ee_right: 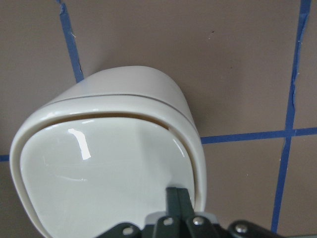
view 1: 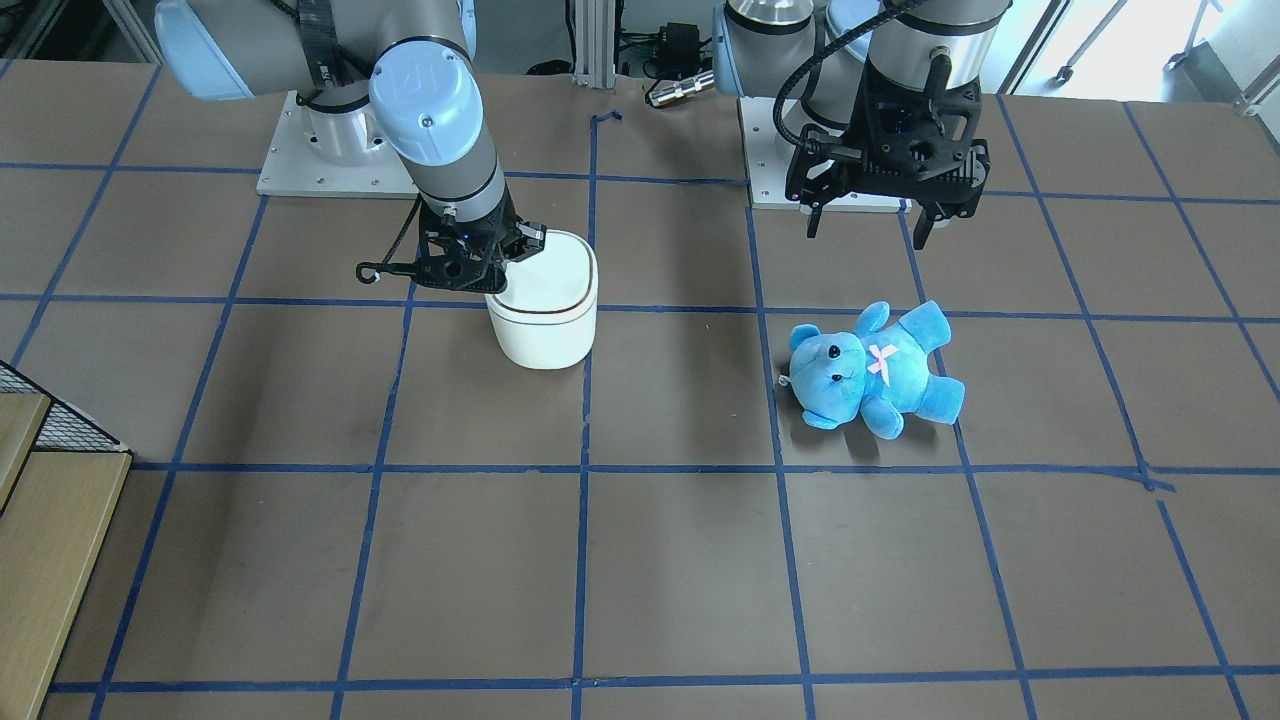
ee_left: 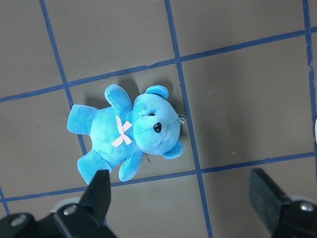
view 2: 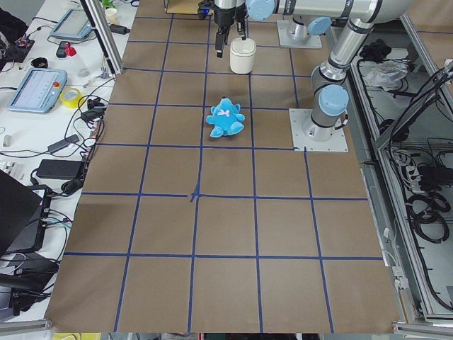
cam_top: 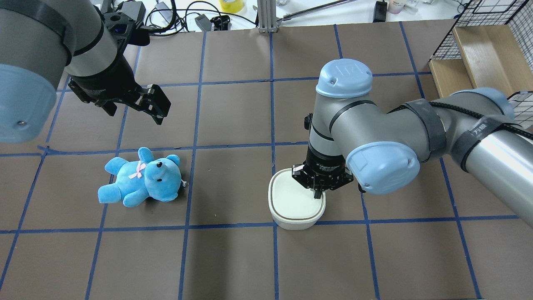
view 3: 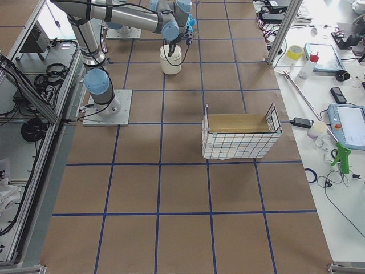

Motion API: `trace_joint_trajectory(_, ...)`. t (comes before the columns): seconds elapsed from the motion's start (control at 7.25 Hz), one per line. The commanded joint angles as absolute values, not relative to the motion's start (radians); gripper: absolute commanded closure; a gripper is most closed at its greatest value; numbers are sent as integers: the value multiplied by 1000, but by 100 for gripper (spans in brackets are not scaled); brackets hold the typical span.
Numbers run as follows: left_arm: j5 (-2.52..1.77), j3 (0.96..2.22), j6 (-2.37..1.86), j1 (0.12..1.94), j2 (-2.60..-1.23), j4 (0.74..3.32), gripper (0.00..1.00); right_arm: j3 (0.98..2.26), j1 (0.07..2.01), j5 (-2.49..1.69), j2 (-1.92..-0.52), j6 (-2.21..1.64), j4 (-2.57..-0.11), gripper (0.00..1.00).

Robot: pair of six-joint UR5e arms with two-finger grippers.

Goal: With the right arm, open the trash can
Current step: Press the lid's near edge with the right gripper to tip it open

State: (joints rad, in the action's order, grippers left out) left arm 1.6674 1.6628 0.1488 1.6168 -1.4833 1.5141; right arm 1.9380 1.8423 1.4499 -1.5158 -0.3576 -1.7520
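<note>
The white trash can stands on the brown table, also seen in the overhead view and the side views. My right gripper is shut, and its joined fingertips rest on the flat lid near the edge closest to the wrist. A narrow gap shows along the lid's far edge. In the front view the right gripper, with its blue light, is over the can's rim. My left gripper hangs open and empty above the table, back from the teddy.
A blue teddy bear lies on its back on the left half of the table, below the left wrist camera. A wire basket with a wooden box stands at the far right. Blue tape lines grid the table.
</note>
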Motion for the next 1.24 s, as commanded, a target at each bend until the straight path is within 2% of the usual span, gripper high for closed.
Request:
trace_joint_trajectory(0.0, 1667, 1663, 149, 1617, -1483, 1514, 0, 1939, 1842, 1447, -1514, -357, -1750, 100)
trace_joint_trajectory(0.69, 1667, 1663, 149, 1617, -1483, 1514, 0, 1915, 1842, 1450, -1525, -365, -1753, 99)
trace_joint_trajectory(1.1, 1667, 1663, 149, 1617, -1483, 1514, 0, 1762, 1833, 1476, -1531, -445, -1741, 16)
